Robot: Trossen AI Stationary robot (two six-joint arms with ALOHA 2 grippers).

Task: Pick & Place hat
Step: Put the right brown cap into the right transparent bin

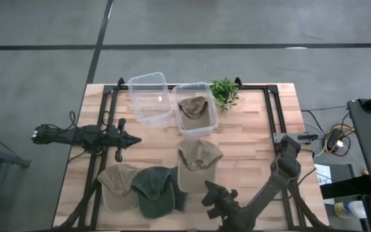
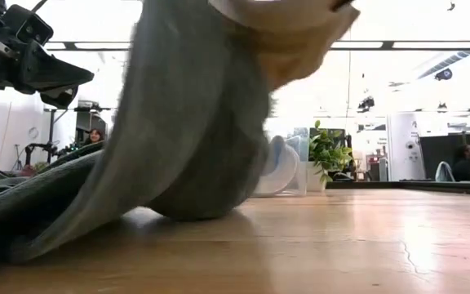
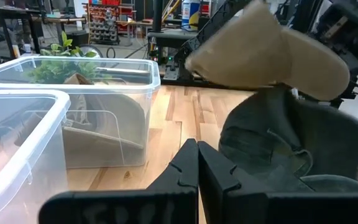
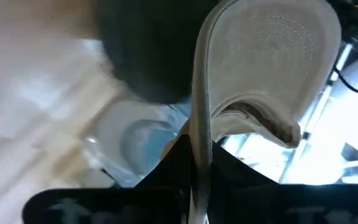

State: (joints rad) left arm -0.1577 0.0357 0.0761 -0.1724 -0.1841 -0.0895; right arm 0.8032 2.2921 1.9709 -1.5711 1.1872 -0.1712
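- The right gripper (image 4: pixel 197 163), low and right of centre in the overhead picture, has its jaws pinching the brim of a tan hat (image 1: pixel 198 156); that hat hangs lifted above the desk (image 1: pixel 250 138) at mid-frame, its pale underside filling the right wrist picture.
- The left gripper (image 3: pixel 197 163) waits at the left edge of the desk, jaws pressed together on nothing.
- Two clear bins sit at the top centre: the left bin (image 1: pixel 151 96) looks empty, while the right bin (image 1: pixel 195 108) already holds a hat beside a small plant (image 1: pixel 224 91).
- A green hat (image 1: pixel 153 191) and another tan hat (image 1: pixel 117 183) lie at the lower left, the green one touching another dark green hat just under the lifted hat.
- Risk: the grip is only on a thin brim edge, so the hat could slip out during a swing toward the bins.
- Risk: the hanging crown could catch a bin wall, or drag the hat below along with it.
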